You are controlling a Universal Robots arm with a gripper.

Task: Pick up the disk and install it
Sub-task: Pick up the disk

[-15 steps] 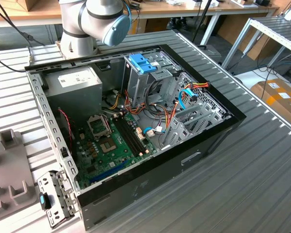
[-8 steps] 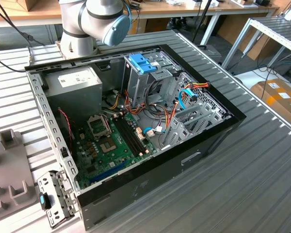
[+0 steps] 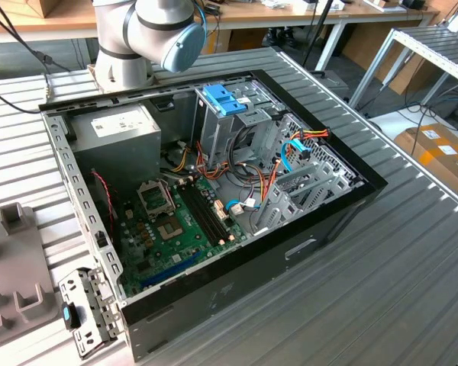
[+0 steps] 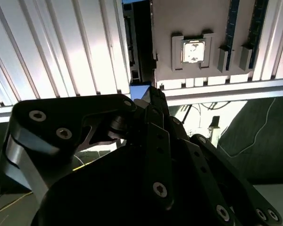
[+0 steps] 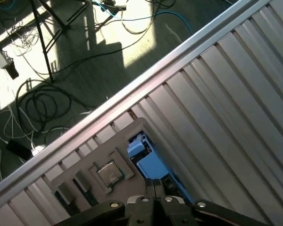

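A ribbed metal table stands over a cable-littered floor, and the gripper, fingers pressed together, hangs by the disk (mostly hidden, blue showing) in the grey tray.

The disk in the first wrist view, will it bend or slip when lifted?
Probably rigid: the disk shows flat faces and straight edges, so it should not bend. Its smooth blue plastic may be slippery. It seems slotted into the grey tray, so it might bind if tilted.
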